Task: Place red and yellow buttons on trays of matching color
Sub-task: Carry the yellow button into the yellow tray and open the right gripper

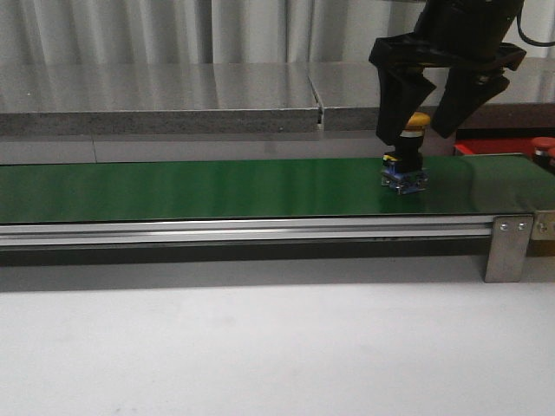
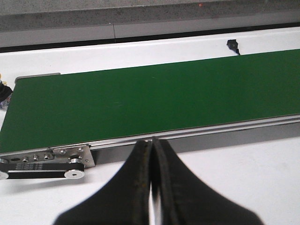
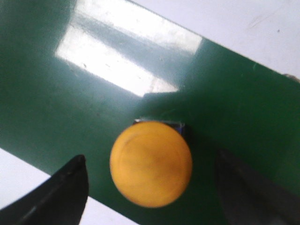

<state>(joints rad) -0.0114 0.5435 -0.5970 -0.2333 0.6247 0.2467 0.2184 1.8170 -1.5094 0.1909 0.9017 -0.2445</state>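
A yellow button (image 1: 411, 146) with a dark and blue base stands upright on the green belt (image 1: 217, 189), toward its right end. My right gripper (image 1: 418, 130) hangs open straight over it, one finger on each side, neither touching. In the right wrist view the yellow button (image 3: 151, 164) fills the gap of the right gripper (image 3: 152, 176), its cap clear of both fingers. Behind the belt at far right lies a red tray (image 1: 494, 146) with a red button (image 1: 543, 149) at the frame edge. My left gripper (image 2: 152, 143) is shut and empty, over white table beside the belt (image 2: 150, 101).
A grey raised ledge (image 1: 173, 104) runs behind the belt. The belt's metal rail and bracket (image 1: 510, 243) face the front. A small black part (image 2: 233, 45) lies on the white table beyond the belt. The belt's pulley end (image 2: 47, 164) is near the left gripper.
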